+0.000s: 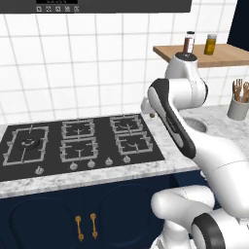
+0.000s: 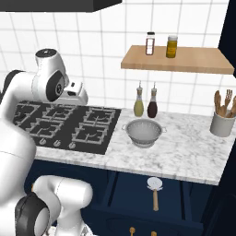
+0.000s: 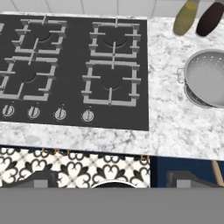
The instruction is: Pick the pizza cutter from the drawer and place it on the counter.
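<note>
The pizza cutter (image 2: 155,191) lies in the open navy drawer (image 2: 133,203) under the counter (image 2: 184,152), with its pale disc toward the counter and its brown handle pointing out. In the hand view a strip of that handle (image 3: 217,173) shows at the lower right, over the drawer's dark inside (image 3: 188,165). My gripper (image 3: 113,180) hangs high over the counter's front edge beside the hob, left of the drawer. It is open, its fingertips (image 3: 43,179) far apart and nothing between them. The hand (image 2: 78,94) is well above and left of the cutter.
A black gas hob (image 2: 69,124) takes the left of the counter. A metal colander (image 2: 144,131) and two bottles (image 2: 145,103) stand above the drawer. A grey cup of wooden utensils (image 2: 223,120) is at the far right, under a wooden shelf (image 2: 177,60). Navy doors with gold handles (image 1: 85,226) are below the hob.
</note>
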Tool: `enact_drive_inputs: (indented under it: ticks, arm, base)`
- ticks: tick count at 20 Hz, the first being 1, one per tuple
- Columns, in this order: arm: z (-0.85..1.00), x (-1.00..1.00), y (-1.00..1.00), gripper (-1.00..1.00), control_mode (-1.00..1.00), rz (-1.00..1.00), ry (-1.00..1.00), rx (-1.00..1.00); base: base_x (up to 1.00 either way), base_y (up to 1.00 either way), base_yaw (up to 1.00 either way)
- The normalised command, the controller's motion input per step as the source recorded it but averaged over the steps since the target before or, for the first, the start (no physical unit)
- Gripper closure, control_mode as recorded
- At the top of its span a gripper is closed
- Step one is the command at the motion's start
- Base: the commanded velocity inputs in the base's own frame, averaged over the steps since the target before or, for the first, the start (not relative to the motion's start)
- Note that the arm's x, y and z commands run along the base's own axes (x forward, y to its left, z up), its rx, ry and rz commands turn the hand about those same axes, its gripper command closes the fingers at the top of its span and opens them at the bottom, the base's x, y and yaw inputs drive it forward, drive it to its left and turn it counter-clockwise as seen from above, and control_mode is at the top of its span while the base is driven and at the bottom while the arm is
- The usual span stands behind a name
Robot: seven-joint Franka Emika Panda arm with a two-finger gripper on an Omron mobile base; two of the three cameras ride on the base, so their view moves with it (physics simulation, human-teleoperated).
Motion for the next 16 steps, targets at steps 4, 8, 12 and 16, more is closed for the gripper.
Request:
enact_drive_inputs:
  ticks: [4, 8, 12, 16]
  arm:
    - [0.0, -0.04, 0.01, -1.0, -1.0, 0.0, -0.01, 0.0]
    - [0.0, 0.0, 0.0, -1.0, -1.0, 0.0, 0.0, 0.0]
    - [0.0, 0.0, 0.0, -1.0, -1.0, 0.0, 0.0, 0.0]
    - [0.0, 0.0, 0.0, -1.0, -1.0, 0.0, 0.0, 0.0]
  base:
    - [0.0, 0.0, 0.0]
    - [0.0, 0.0, 0.0]
    - [0.0, 0.0, 0.0]
    - [0.0, 0.0, 0.0]
